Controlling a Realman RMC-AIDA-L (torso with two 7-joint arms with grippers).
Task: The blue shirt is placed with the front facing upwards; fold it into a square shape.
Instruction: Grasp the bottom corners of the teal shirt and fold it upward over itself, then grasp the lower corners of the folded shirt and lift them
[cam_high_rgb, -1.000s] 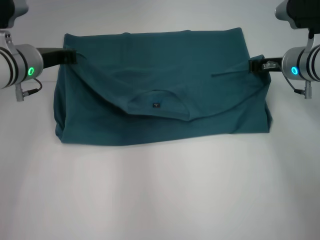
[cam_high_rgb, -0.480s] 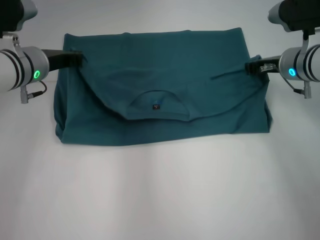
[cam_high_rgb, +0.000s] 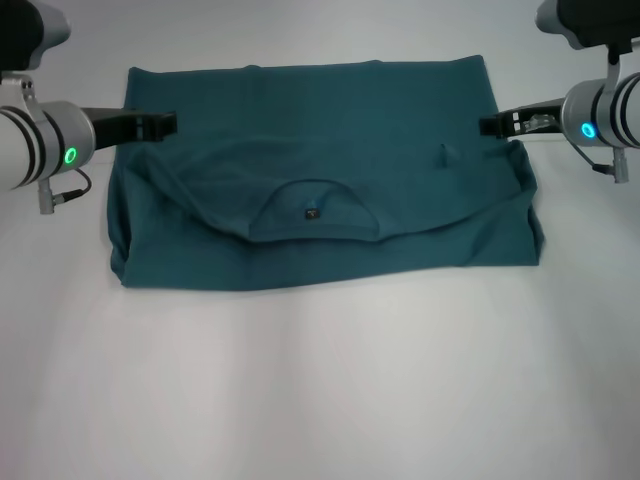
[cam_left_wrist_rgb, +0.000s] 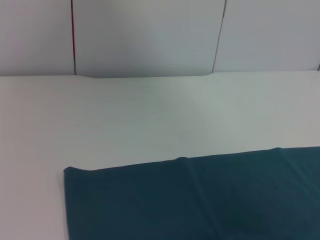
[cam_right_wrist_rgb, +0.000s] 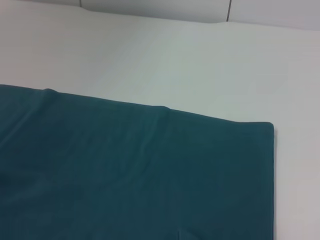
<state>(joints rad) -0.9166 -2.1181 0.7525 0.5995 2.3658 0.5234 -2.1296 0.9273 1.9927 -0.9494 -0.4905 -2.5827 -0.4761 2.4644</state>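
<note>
The blue shirt (cam_high_rgb: 330, 110) lies on the table as a wide teal rectangle, its upper part folded down toward me. The ribbed collar (cam_high_rgb: 316, 192) with a small dark label (cam_high_rgb: 312, 211) shows on the folded flap. No lettering shows. My left gripper (cam_high_rgb: 164, 123) hovers over the shirt's left edge and my right gripper (cam_high_rgb: 490, 125) over its right edge. Both are open, and no cloth hangs from either. A small pucker (cam_high_rgb: 443, 153) stands up near the right gripper. Each wrist view shows only the shirt's far edge (cam_left_wrist_rgb: 200, 200) (cam_right_wrist_rgb: 125, 170).
The white table (cam_high_rgb: 320, 380) stretches wide in front of the shirt. In the left wrist view, pale wall panels (cam_left_wrist_rgb: 150, 35) rise behind the table's far edge.
Both grippers have let go of the flap's corners and stayed in about the same place over the shirt. The flap has settled flat, leaving a small pucker on the right.
</note>
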